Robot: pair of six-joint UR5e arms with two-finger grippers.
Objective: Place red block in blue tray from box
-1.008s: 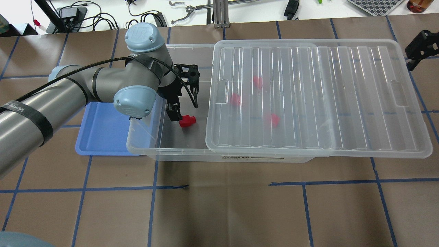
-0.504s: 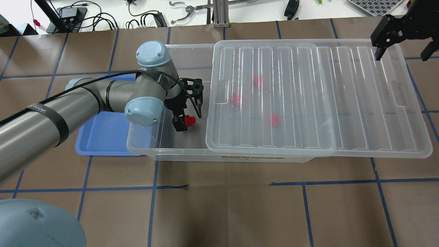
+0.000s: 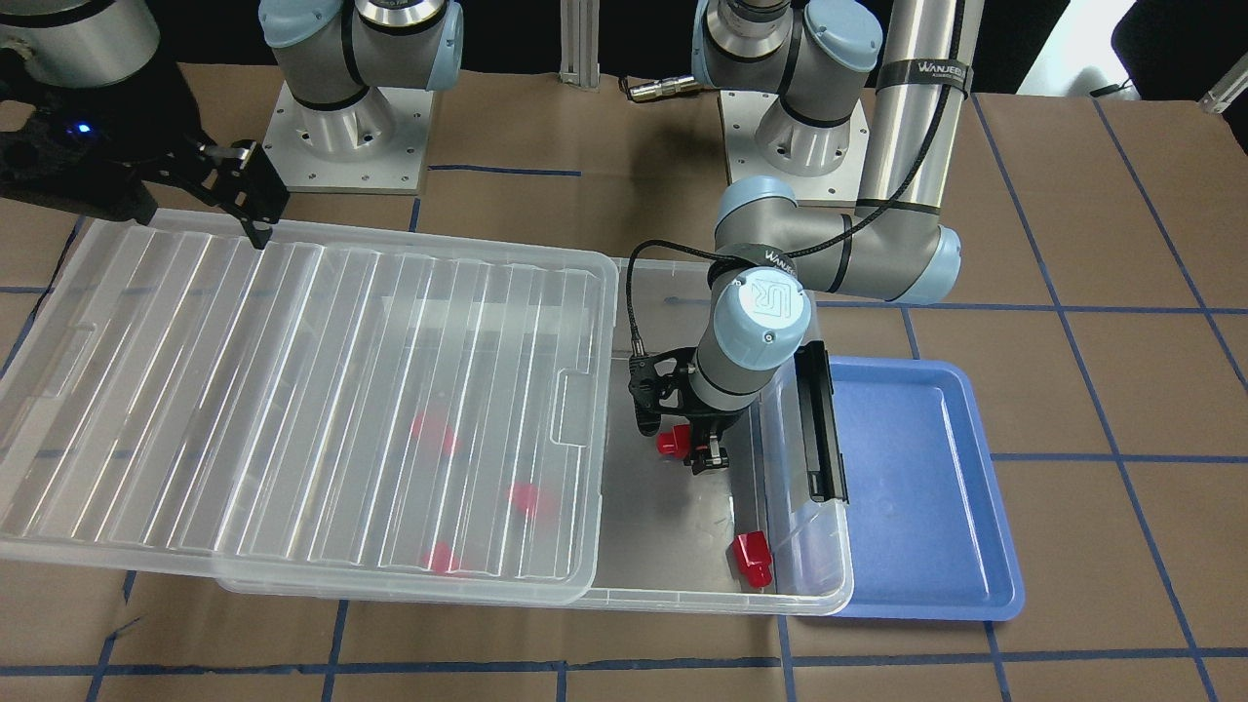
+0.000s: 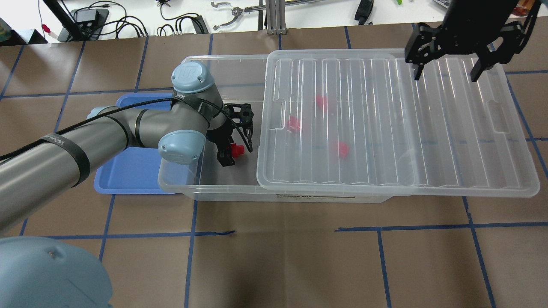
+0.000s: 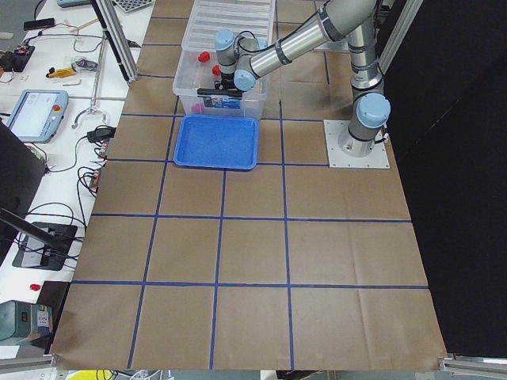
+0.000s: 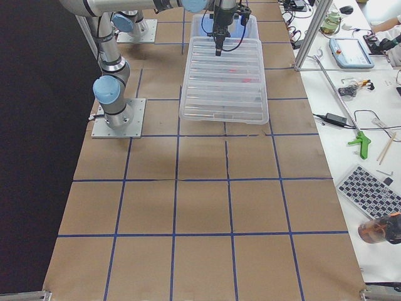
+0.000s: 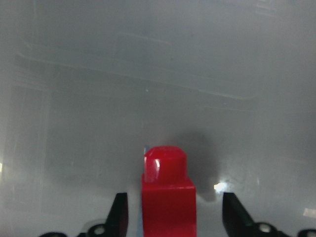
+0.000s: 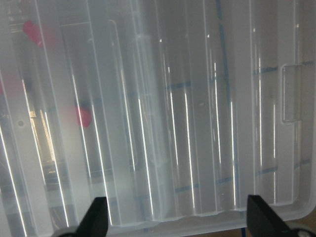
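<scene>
The clear box (image 4: pixel 222 57) stands with its ribbed lid (image 4: pixel 428 128) slid to the right, leaving its left end uncovered. My left gripper (image 4: pixel 229 155) is down in that uncovered end, open, its fingers on either side of a red block (image 4: pixel 236 149). The left wrist view shows the block (image 7: pixel 168 192) between the fingertips (image 7: pixel 120 212) with a gap on each side. The blue tray (image 4: pixel 128 171) lies beside the box's left end, partly under my left arm. My right gripper (image 4: pixel 445 73) is open above the lid's far right part (image 8: pixel 197 123).
Three more red blocks (image 4: pixel 293 124) lie under the lid. Another red block (image 3: pixel 752 559) lies in the uncovered end's corner, near the black latch (image 3: pixel 819 419). Cables and tools lie beyond the table's far edge.
My right gripper has come in from the right edge to above the lid's far right part. My left gripper has come down to straddle the red block.
</scene>
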